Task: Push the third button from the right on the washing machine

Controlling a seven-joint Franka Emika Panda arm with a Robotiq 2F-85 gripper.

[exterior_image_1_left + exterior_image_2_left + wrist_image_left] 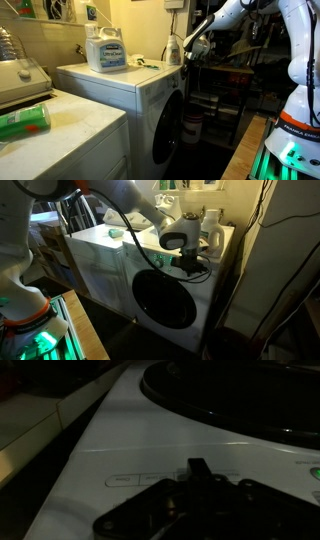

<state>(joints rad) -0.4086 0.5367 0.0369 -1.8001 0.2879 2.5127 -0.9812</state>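
Fingers (197,465) — pressed together — are held over the washing machine's (110,430) front-edge buttons (135,480); a neighbouring button could be struck through misalignment.

Detergent jug (105,50) on washing machine (125,82) top near rear edge; gripper (190,265) at front edge above porthole door (165,297); bottle (25,120) lying on neighbouring appliance (85,125).

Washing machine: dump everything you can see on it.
The washing machine is a white, boxy front-loader, standing upright beside a lower white appliance. Its round dark porthole door looks shut. A row of flat outlined buttons runs along the glossy front panel. A detergent jug stands on its top. The gripper, apparently closed, sits at the button row; contact unclear.
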